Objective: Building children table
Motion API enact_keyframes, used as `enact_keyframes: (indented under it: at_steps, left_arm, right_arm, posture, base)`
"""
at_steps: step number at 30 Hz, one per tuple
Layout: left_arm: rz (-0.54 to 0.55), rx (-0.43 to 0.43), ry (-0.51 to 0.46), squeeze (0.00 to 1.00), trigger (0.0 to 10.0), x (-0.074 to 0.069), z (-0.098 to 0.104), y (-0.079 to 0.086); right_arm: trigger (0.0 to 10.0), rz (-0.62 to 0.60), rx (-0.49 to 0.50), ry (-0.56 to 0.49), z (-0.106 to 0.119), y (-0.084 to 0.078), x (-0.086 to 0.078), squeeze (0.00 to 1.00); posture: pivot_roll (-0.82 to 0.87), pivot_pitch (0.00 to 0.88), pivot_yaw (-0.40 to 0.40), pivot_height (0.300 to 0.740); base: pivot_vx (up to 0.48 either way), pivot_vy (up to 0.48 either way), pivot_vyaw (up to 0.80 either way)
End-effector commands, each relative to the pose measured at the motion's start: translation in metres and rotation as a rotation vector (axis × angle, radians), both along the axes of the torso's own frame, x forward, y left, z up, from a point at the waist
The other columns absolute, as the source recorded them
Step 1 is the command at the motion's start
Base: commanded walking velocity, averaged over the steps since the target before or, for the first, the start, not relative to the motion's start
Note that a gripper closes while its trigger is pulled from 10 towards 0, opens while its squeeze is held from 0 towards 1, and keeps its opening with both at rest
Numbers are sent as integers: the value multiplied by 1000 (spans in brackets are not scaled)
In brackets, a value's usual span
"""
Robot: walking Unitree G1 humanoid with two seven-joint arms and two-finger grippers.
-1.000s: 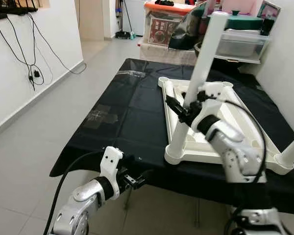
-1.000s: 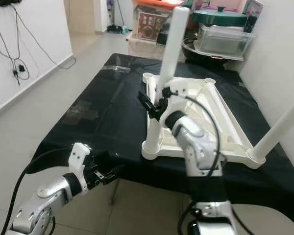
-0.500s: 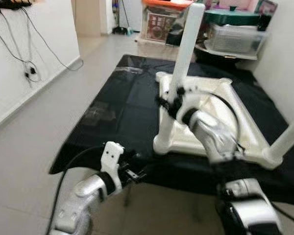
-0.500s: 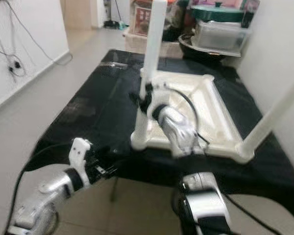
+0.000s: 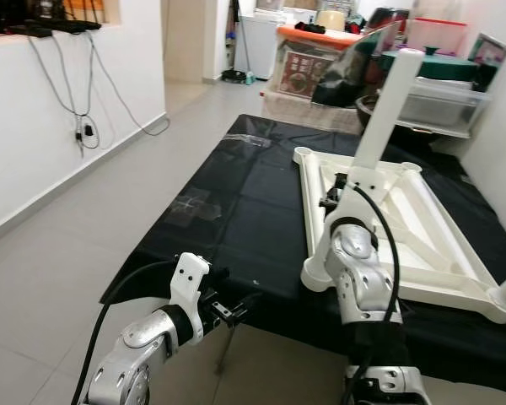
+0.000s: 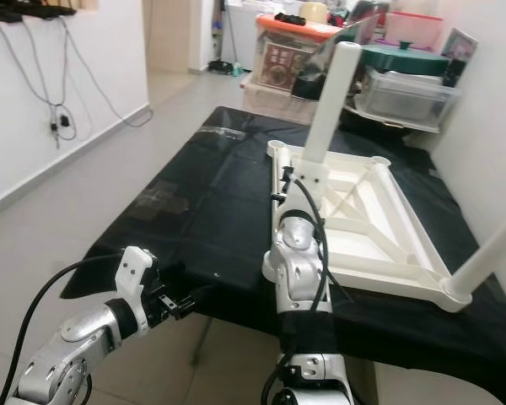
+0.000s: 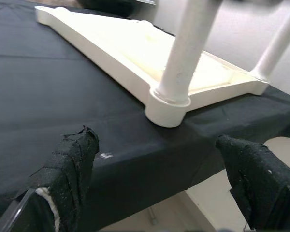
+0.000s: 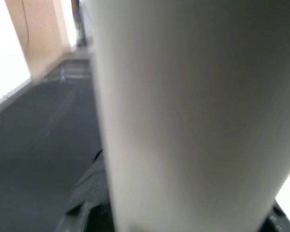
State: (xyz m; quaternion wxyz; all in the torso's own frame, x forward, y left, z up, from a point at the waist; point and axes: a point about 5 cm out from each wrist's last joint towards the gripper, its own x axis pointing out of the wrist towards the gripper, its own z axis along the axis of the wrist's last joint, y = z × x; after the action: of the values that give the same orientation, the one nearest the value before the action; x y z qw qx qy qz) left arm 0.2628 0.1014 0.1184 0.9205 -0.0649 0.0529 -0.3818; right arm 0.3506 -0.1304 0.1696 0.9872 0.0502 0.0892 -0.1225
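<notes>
Table leg (image 5: 386, 108) | right hand (image 5: 336, 191) grip hidden | left hand (image 7: 159, 159) open, empty

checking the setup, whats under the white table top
A black cloth lies under the upside-down white table top, covering the bench. What the bench itself is made of is hidden by the cloth.

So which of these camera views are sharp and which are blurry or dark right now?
Left eye view: sharp and evenly lit, with slight glare on the black table cover. Left wrist view: the white leg is fairly clear, while the close black fingertips look sharp. Right wrist view: the leg sits very near the lens, blurred and shaded.
</notes>
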Motion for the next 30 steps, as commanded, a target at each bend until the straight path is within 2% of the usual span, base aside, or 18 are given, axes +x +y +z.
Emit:
enact_keyframes:
  at_steps: [1, 3, 4, 5, 6, 7, 8, 9, 11, 12, 13, 15, 19, 24, 25, 26, 27, 30]
  left_arm:
    - [-8, 9, 8, 0, 10000, 0, -2, -1]
    - [-8, 9, 8, 0, 10000, 0, -2, -1]
    - [-2, 9, 8, 0, 10000, 0, -3, 1]
    - [-2, 9, 8, 0, 10000, 0, -3, 1]
    - [1, 7, 10, 0, 10000, -1, -3, 1]
    - [1, 7, 10, 0, 10000, -1, -3, 1]
    - [2, 6, 12, 0, 10000, -1, -4, 1]
    - [-5, 3, 13, 0, 10000, -2, -5, -2]
    - [-5, 3, 13, 0, 10000, -2, -5, -2]
    - [-10, 1, 13, 0, 10000, -2, -4, -4]
    - [-10, 1, 13, 0, 10000, -2, -4, -4]
    - [-7, -1, 8, 0, 10000, 0, -3, -4]
    - [-3, 2, 7, 0, 10000, 0, -3, -2]
    - [-6, 8, 7, 0, 10000, 0, -3, -1]
    - [-7, 9, 7, 0, 10000, 0, -3, -1]
    - [-7, 9, 7, 0, 10000, 0, -3, -1]
    - [-6, 7, 6, 0, 10000, 0, -2, -2]
    - [-3, 4, 4, 0, 10000, 0, -1, -3]
  right_arm:
    - [10000, 9, 52, 122, -27, 0, -3, 1000]
    - [10000, 9, 52, 122, -27, 0, -3, 1000]
    - [10000, 139, 140, 21, -8, 4, 4, 949]
    - [10000, 139, 140, 21, -8, 4, 4, 949]
    - [10000, 340, 227, -103, 17, 9, 7, 0]
    - [10000, 340, 227, -103, 17, 9, 7, 0]
    - [10000, 488, 272, -188, 34, 13, 5, 0]
    - [10000, 697, 243, -286, 50, 14, -1, 0]
    - [10000, 697, 243, -286, 50, 14, -1, 0]
    - [10000, 840, 200, -325, 56, 15, -6, 0]
    - [10000, 840, 200, -325, 56, 15, -6, 0]
    - [10000, 996, 130, -337, 55, 17, -10, 0]
    - [10000, 1015, 116, -328, 52, 19, -8, 0]
    - [10000, 1037, 69, -302, 40, 34, 4, 0]
    - [9216, 1036, 45, -298, 39, 39, 7, 0]
    - [9216, 1036, 45, -298, 39, 39, 7, 0]
    - [7373, 1016, 4, -267, 35, 42, 12, 0]
    - [7333, 942, -39, -209, 32, 41, 22, 0]
  posture:
    - [80, 0, -104, 740]
    - [80, 0, -104, 740]
    - [77, 0, -109, 740]
    - [77, 0, -109, 740]
    - [71, 0, -105, 740]
    - [71, 0, -105, 740]
    - [67, 0, -103, 740]
    - [66, 0, -105, 740]
    - [66, 0, -105, 740]
    - [72, 0, -109, 740]
    - [72, 0, -109, 740]
    - [76, 0, -110, 740]
    - [76, 0, -110, 740]
    - [94, 0, -116, 740]
    - [100, 0, -120, 740]
    - [100, 0, -120, 740]
    - [104, 0, -124, 740]
    - [103, 0, -127, 740]
  base:
    - [0, 0, 0]
    - [0, 0, 0]
    - [0, 0, 0]
    - [0, 0, 0]
    - [0, 0, 0]
    - [0, 0, 0]
    - [0, 0, 0]
    - [0, 0, 0]
    - [0, 0, 0]
    - [0, 0, 0]
    - [0, 0, 0]
    - [0, 0, 0]
    - [0, 0, 0]
    - [0, 0, 0]
    - [0, 0, 0]
    - [0, 0, 0]
    - [0, 0, 0]
    - [0, 0, 0]
